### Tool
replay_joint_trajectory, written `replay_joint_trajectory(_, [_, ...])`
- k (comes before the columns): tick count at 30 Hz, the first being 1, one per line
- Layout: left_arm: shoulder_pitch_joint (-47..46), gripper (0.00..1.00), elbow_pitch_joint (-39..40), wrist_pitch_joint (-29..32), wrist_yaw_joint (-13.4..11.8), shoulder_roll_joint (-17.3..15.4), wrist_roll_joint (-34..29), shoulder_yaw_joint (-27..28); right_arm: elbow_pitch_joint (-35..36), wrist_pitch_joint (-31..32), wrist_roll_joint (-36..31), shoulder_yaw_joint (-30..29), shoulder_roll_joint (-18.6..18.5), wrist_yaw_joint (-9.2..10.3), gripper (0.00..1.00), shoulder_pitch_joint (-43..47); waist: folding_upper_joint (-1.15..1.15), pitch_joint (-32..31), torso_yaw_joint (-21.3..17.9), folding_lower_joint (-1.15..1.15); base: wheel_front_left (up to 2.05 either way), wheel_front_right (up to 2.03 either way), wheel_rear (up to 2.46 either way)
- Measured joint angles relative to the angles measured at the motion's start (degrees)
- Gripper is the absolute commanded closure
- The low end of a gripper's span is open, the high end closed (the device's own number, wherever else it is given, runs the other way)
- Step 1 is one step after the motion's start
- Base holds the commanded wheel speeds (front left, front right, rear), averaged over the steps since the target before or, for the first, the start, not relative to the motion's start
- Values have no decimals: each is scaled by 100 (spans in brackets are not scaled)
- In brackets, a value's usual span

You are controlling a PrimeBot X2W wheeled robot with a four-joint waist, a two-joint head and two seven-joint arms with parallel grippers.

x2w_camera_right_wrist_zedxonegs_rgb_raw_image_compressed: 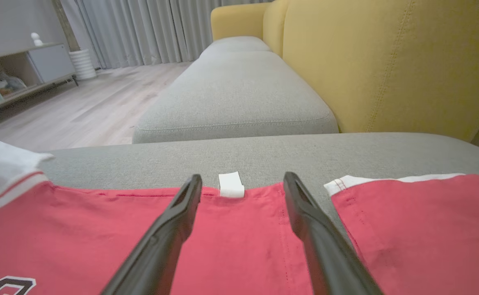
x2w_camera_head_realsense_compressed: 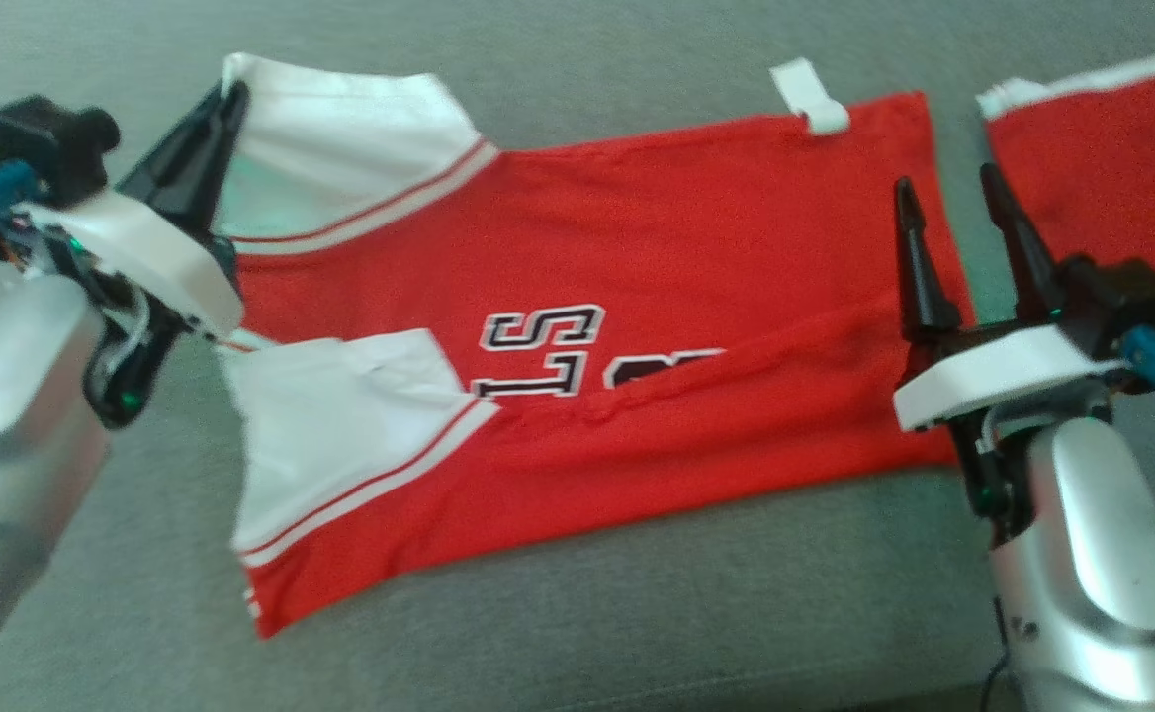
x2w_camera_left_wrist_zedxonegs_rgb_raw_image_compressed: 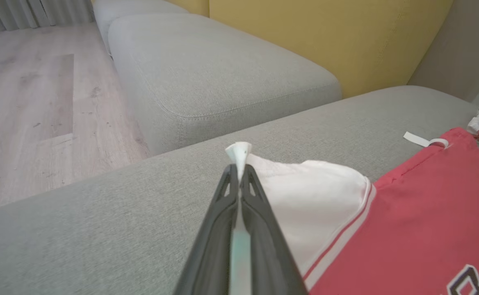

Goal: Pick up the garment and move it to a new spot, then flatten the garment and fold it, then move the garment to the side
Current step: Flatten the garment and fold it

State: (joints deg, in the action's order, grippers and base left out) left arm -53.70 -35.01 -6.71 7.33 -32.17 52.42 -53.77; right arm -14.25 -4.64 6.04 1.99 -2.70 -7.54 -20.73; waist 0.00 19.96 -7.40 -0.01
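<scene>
A red garment (x2w_camera_head_realsense_compressed: 637, 297) with white sleeves and black-and-white lettering lies spread on the grey sofa seat (x2w_camera_head_realsense_compressed: 637, 603). My left gripper (x2w_camera_head_realsense_compressed: 233, 94) is shut on the far white sleeve's corner; in the left wrist view the white cloth (x2w_camera_left_wrist_zedxonegs_rgb_raw_image_compressed: 239, 151) pokes out past the closed fingertips, with the sleeve (x2w_camera_left_wrist_zedxonegs_rgb_raw_image_compressed: 313, 196) and red body (x2w_camera_left_wrist_zedxonegs_rgb_raw_image_compressed: 420, 213) to the right. My right gripper (x2w_camera_head_realsense_compressed: 945, 193) stands open above the garment's right edge, nothing between its fingers. Its wrist view has the gripper (x2w_camera_right_wrist_zedxonegs_rgb_raw_image_compressed: 242, 182) over red cloth (x2w_camera_right_wrist_zedxonegs_rgb_raw_image_compressed: 231, 241), a white tag (x2w_camera_right_wrist_zedxonegs_rgb_raw_image_compressed: 231, 185) at the hem.
A second red piece with a white edge (x2w_camera_head_realsense_compressed: 1102, 168) lies just right of the garment, also as red cloth (x2w_camera_right_wrist_zedxonegs_rgb_raw_image_compressed: 420, 229) in the right wrist view. Yellow backrest (x2w_camera_right_wrist_zedxonegs_rgb_raw_image_compressed: 387, 61), another grey cushion (x2w_camera_right_wrist_zedxonegs_rgb_raw_image_compressed: 235, 98), wooden floor (x2w_camera_left_wrist_zedxonegs_rgb_raw_image_compressed: 30, 106), curtains and a low cabinet (x2w_camera_right_wrist_zedxonegs_rgb_raw_image_compressed: 22, 69) lie beyond.
</scene>
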Motion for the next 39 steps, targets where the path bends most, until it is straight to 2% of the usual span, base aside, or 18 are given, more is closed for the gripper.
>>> replay_joint_trajectory(6, [349,100,604,-102,-126,-30,-1,-48,-57,850,-166,-300,-120,0,0,-322,0,-256,453,0,0,0,0])
replay_joint_trajectory(10, [647,100,1116,-38,-285,-110,-107,-263,-419,1510,-185,-268,-556,0,0,-791,0,-355,807,0,0,0,0])
replay_joint_trajectory(16, [825,100,1702,119,-448,-130,-210,-443,-1551,2384,-203,-119,-1163,0,0,-1523,0,-319,1158,1,0,0,0])
replay_joint_trajectory(20, [823,100,1898,169,-491,-126,-252,-547,-2271,2681,-279,118,-1458,0,0,-1757,0,-197,1263,2,0,0,0])
replay_joint_trajectory(27, [809,100,2037,220,-533,-127,-269,-553,-3021,2675,-408,871,-1795,0,0,-2271,0,-2,1345,1,0,0,0])
replay_joint_trajectory(28, [809,100,2038,221,-533,-124,-275,-553,-3108,2661,-361,987,-1807,0,11,-2374,0,19,1350,2,0,0,0])
replay_joint_trajectory(29, [806,100,2038,237,-533,-116,-275,-554,-3197,2628,-255,1073,-1807,0,78,-2458,0,34,1355,2,0,0,0])
replay_joint_trajectory(30, [798,100,2038,257,-533,-116,-275,-555,-3272,2622,-168,1196,-1808,0,100,-2518,0,44,1357,2,0,0,0])
replay_joint_trajectory(32, [749,100,2024,260,-532,-122,-274,-554,-3408,2453,-35,1523,-1833,0,100,-2597,0,52,1341,2,0,0,0])
replay_joint_trajectory(39, [675,100,1753,233,-564,-209,-248,-471,-3650,1772,390,1722,-1840,0,100,-2789,0,-79,1137,2,0,0,0])
